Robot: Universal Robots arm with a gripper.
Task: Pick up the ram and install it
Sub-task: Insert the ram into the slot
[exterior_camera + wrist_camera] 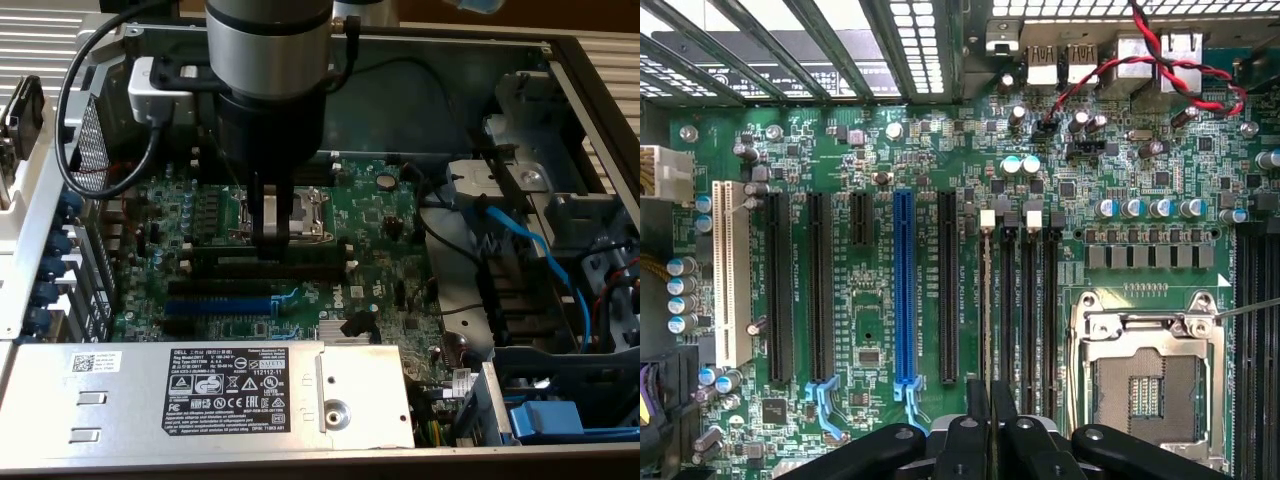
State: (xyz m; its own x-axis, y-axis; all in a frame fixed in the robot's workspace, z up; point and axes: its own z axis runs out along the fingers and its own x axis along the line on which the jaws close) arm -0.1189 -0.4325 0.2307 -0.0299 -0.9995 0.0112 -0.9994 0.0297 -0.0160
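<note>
Edge-on ram (987,300), end effector (989,392) clamped on (half-hidden)

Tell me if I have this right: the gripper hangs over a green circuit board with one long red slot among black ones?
Not quite. The wrist view shows that the long coloured slot is blue, not red. The rest stands: the gripper hangs over the green circuit board, with black slots beside the blue one.

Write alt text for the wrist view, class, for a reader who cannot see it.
The gripper pinches the ram, a thin board seen edge-on, lined up along the black memory slots of a green motherboard. An empty CPU socket sits beside those slots, and a blue slot lies on their other side.
</note>
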